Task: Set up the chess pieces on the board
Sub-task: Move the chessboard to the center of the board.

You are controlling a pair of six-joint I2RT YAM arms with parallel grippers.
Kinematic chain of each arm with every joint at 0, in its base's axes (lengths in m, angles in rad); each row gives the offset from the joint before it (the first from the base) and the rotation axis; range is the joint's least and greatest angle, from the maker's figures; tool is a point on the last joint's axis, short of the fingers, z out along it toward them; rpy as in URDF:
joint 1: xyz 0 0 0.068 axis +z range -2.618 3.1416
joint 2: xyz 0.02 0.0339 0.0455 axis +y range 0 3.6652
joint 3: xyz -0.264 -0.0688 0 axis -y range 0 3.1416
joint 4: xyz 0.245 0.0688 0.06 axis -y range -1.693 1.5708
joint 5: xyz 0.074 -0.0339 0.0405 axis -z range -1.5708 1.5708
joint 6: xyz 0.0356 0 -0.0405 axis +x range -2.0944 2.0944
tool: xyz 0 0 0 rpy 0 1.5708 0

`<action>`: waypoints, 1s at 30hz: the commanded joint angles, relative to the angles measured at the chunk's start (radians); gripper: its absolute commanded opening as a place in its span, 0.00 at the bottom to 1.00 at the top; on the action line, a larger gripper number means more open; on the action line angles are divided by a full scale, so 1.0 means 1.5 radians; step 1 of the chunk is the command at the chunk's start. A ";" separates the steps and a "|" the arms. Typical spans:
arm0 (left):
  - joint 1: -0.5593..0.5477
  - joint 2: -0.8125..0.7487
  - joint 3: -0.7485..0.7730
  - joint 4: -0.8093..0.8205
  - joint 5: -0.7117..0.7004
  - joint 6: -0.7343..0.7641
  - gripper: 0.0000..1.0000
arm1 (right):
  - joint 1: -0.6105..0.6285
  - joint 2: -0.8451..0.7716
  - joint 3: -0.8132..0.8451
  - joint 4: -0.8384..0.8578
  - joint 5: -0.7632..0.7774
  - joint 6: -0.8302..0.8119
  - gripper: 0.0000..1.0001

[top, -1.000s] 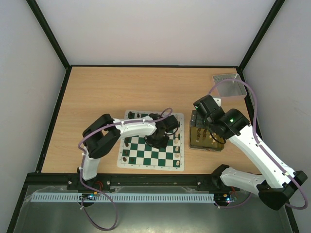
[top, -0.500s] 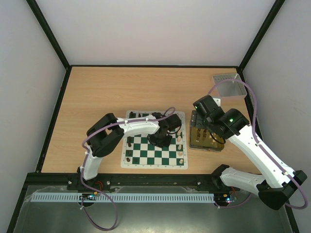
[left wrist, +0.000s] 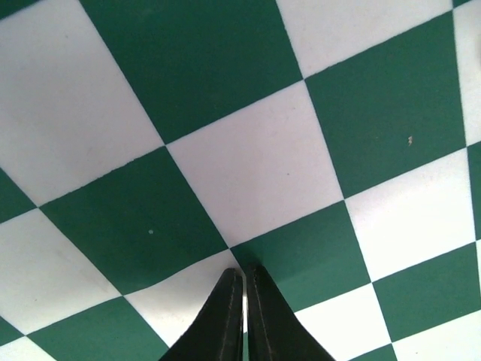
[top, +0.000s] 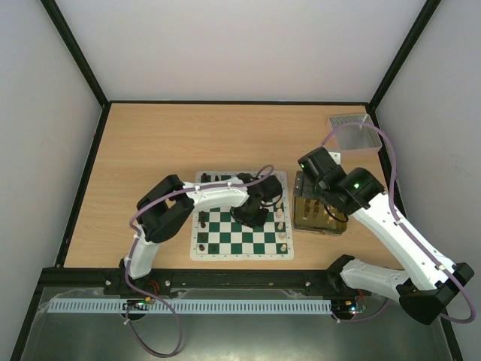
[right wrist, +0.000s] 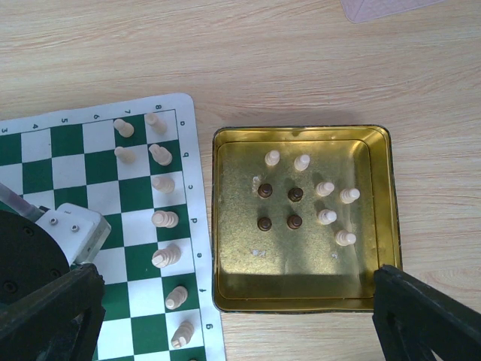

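The board (top: 225,239) lies on the table in front of the left arm and fills the left wrist view (left wrist: 255,162). My left gripper (left wrist: 245,275) is shut and empty, its tips down on a line between squares near the board's middle (top: 252,216). Cream chess pieces (right wrist: 164,219) stand along the board's right edge (top: 279,219). Black pieces (top: 201,227) stand on its left side. My right gripper (right wrist: 237,323) is open and empty above the yellow tray (right wrist: 301,298). The tray holds several cream pawns (right wrist: 326,216) and several dark pawns (right wrist: 294,194).
The yellow tray (top: 319,227) sits just right of the board. A small grey tray (top: 355,134) lies at the back right corner and shows at the top edge of the right wrist view (right wrist: 383,7). Black frame rails border the table.
The board has slid to the right, toward the yellow tray, with my shut left gripper on it. The right arm has not moved.
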 commanded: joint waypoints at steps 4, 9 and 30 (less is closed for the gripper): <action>-0.001 -0.010 0.016 -0.042 -0.042 0.004 0.04 | 0.004 0.005 0.000 -0.017 0.020 0.000 0.93; 0.000 -0.026 0.023 -0.051 -0.050 -0.001 0.03 | 0.004 0.003 0.000 -0.015 0.020 -0.001 0.93; 0.014 -0.148 0.057 -0.115 -0.079 -0.004 0.49 | 0.003 -0.008 0.000 -0.012 0.012 -0.003 0.93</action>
